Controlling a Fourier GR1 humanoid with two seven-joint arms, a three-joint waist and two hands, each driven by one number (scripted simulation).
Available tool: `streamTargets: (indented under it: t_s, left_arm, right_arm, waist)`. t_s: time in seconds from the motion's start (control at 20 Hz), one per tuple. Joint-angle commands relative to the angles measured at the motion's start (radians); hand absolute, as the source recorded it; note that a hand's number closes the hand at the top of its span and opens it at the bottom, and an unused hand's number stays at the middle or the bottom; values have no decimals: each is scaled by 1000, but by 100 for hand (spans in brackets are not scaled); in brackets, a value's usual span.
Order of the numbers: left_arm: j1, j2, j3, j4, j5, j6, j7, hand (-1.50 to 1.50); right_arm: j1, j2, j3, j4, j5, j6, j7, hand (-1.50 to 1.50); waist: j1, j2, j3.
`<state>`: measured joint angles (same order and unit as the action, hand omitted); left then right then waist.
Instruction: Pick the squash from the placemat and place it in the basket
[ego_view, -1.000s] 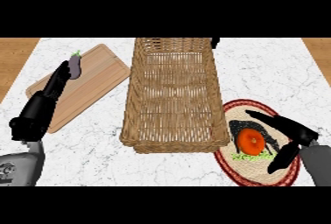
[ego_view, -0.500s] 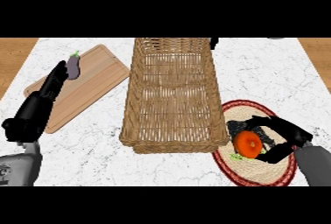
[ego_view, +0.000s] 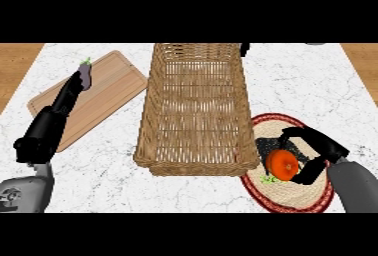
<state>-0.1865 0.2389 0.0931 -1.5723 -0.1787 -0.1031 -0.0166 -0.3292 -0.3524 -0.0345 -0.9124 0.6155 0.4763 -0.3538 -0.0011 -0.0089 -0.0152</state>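
The orange-red squash (ego_view: 281, 164) lies on the round woven placemat (ego_view: 295, 197) with a red rim, at the lower right, beside the basket's near right corner. My right hand (ego_view: 316, 146) comes in from the lower right and its fingers and thumb are curled round the squash, hiding part of it. A bit of green shows at the squash's lower left. The long wicker basket (ego_view: 150, 125) stands in the middle of the counter. My left hand (ego_view: 50, 122) rests open at the left, fingers straight up over the cutting board.
A wooden cutting board (ego_view: 114, 87) lies at the upper left with a small purple eggplant (ego_view: 86, 76) on it, just by my left fingertips. White marble counter surrounds the basket. A small dark object (ego_view: 244, 48) sits at the back edge.
My right hand has drawn in over the placemat and its fingers have curled round the squash. The left hand has barely shifted.
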Motion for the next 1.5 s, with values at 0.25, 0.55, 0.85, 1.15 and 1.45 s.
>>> streamTargets:
  t_s: [0.25,0.55,0.85,1.15,1.45]
  left_arm:
    - [-19,22,7,-1,21,-37,-9,0]
    - [-36,12,15,14,17,-23,8,0]
    - [-6,17,23,17,11,-18,2,0]
    - [-25,7,12,8,4,-15,36,0]
    - [-53,27,48,49,26,-31,13,0]
  right_arm:
    - [-151,-228,63,60,354,-344,172,150]
    - [-302,-196,-80,113,272,-504,151,150]
    - [-428,-136,-236,0,-4,-391,38,150]
    - [-585,-135,-245,-155,-106,-226,178,150]
    - [-689,-29,-194,-301,-204,-72,429,150]
  waist:
    - [42,22,16]
    - [21,15,17]
    - [6,4,16]
    - [-3,1,14]
    - [-10,1,14]
